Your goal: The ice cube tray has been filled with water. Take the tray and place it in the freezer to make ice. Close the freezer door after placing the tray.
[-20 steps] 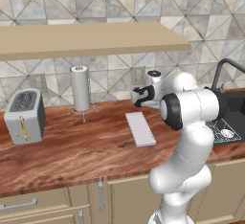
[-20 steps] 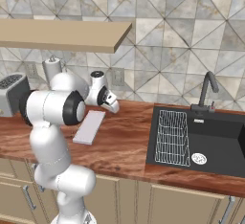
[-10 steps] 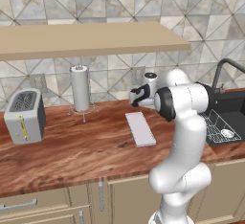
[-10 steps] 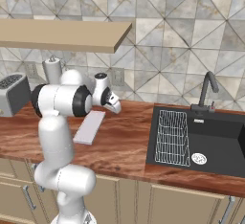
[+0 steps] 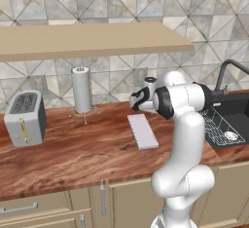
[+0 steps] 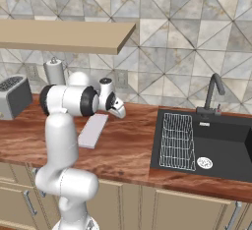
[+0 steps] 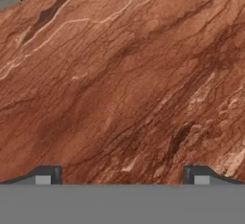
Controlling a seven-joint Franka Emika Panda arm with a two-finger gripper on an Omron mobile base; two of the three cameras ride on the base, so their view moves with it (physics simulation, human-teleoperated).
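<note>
One long counter [image 5: 73, 159] of reddish-brown stone runs across both base views, with beige cabinet fronts [image 5: 53, 205] below it and a tiled wall of grey and tan triangles [image 6: 187, 52] behind. Above the counter hangs a plain beige shelf [image 5: 87, 39]. At the right end a black sink [image 6: 216, 143] is let into the counter, with a dark curved faucet [image 6: 212, 92] at its back and a wire rack [image 6: 177, 140] lying in its left part. The white arm [image 5: 182, 139] rises in front of the counter and bends forward over it. A silver toaster [image 5: 25, 118] stands near the left end of the counter, and a paper towel roll [image 5: 81, 89] stands upright on a thin wire holder by the wall, between the toaster and the arm. The ice cube tray [image 5: 142, 130] lies flat on the counter, its long side running from front to back, well apart from the toaster and between the paper towel roll and the sink. The gripper [image 5: 133, 101] hangs above the counter near the tray's far end, not touching the tray. In the hand view its two dark fingertips [image 7: 48, 174] stand wide apart with nothing between them but bare counter stone, so the jaws are open and empty, and a corner of grey wall tile shows at that view's upper left
</note>
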